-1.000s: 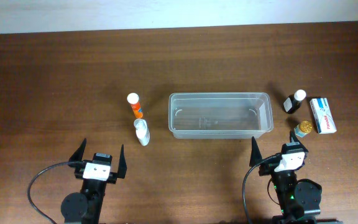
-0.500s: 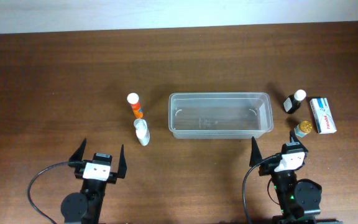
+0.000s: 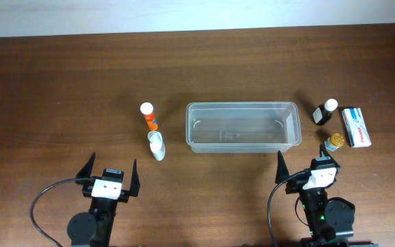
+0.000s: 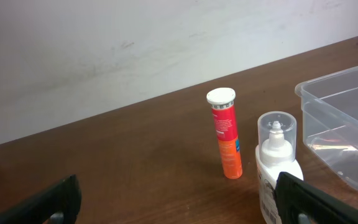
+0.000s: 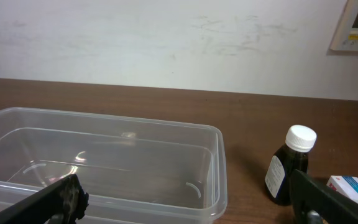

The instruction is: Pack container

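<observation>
Container (image 5: 166, 162) and box (image 5: 355, 185) partly beyond right wrist view's edges.

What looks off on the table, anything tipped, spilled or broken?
Nothing stands out. The clear container sits level and empty. The orange tube and white dropper bottle stand upright to its left; the dark bottle stands upright to its right beside the gold-lidded jar and flat box. No spill visible.

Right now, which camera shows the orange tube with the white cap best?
The left wrist view: the orange tube stands upright and large there, its whole side, label and cap showing. The overhead view shows it small, from above, left of the container. The right wrist view does not show it.
</observation>
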